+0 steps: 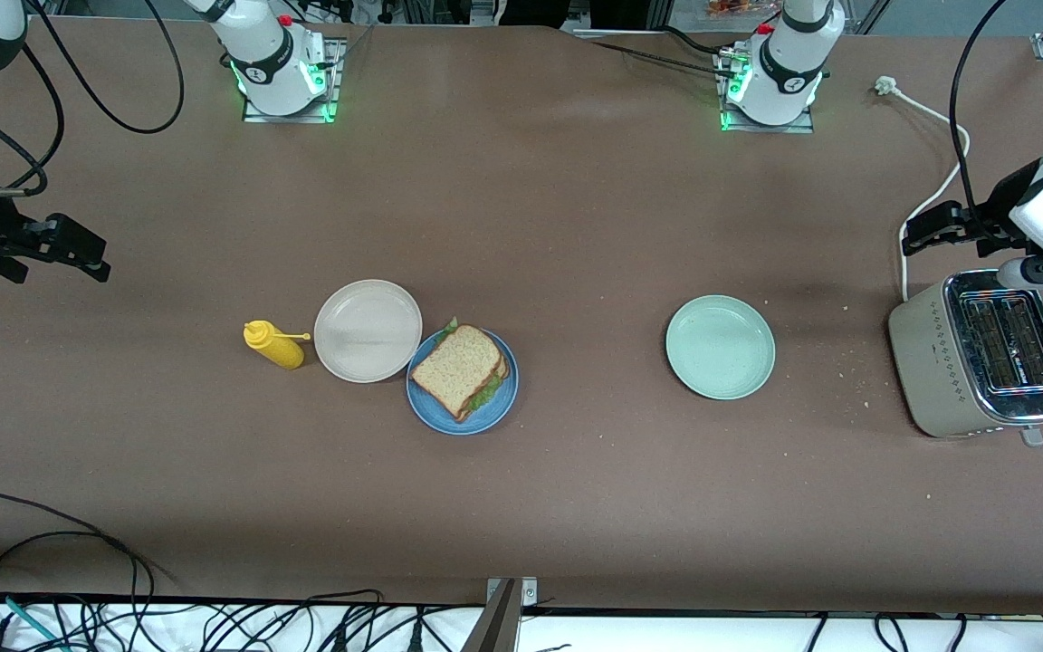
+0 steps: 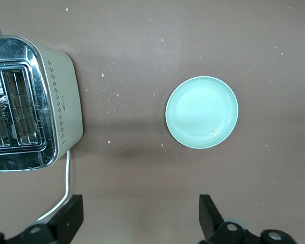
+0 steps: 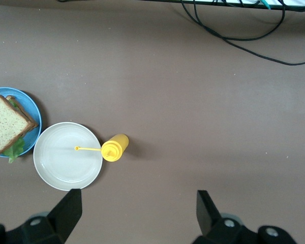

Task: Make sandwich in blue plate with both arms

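The sandwich, two brown bread slices with green lettuce showing at the edges, lies on the blue plate near the table's middle. The right wrist view also takes in the sandwich and the blue plate. My right gripper hangs open and empty over bare table at the right arm's end; its own view shows the right gripper holding nothing. My left gripper is open and empty above the table beside the toaster; nothing sits in the left gripper either.
A beige plate touches the blue plate, with a yellow squeeze bottle standing beside it. A mint-green plate and a toaster with its white cord sit toward the left arm's end. Crumbs dot the table there.
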